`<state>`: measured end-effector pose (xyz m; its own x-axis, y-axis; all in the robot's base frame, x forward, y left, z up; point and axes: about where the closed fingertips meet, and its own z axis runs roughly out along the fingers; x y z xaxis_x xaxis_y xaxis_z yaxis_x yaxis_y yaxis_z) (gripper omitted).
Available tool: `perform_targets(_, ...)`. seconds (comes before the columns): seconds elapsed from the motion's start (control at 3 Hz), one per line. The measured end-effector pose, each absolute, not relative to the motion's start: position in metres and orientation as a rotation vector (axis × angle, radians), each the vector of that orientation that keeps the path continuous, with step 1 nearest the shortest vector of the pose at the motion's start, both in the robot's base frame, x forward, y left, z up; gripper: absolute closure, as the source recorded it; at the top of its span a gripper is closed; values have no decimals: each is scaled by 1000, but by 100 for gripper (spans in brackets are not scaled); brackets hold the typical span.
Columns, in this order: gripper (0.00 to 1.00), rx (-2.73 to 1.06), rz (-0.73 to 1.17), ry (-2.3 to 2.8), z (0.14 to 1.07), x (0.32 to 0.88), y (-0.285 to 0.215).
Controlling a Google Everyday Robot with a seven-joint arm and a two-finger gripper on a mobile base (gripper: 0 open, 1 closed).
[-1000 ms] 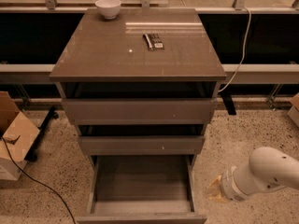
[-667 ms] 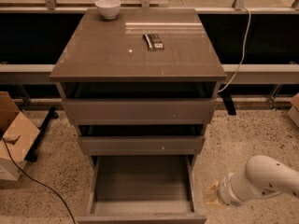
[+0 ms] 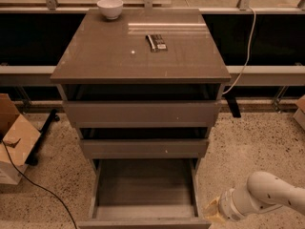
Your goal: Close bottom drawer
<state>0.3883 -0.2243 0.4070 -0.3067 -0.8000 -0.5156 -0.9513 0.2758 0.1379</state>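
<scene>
The bottom drawer of the grey-brown cabinet stands pulled far out toward the camera. The gripper hangs low, just right of the drawer's front corner. Whether it is open or closed cannot be told. On the cabinet top sit a white bowl and a dark packet, its label unreadable.

One camera only, high up in front of the cabinet, tilted down onto its top and three drawer fronts, fairly close; the bottom drawer runs off the lower edge, and the gripper sits low right, just beside that drawer.
</scene>
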Motion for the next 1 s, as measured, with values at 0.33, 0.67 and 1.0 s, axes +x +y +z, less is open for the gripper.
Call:
perform_targets(0.33, 100, -1588, 628, 2209, 400, 386, -222)
perform_targets(0.67, 100, -1581, 643, 2206, 390, 387, -217)
perform_targets(1.0, 100, -1561, 680, 2200, 369, 390, -209)
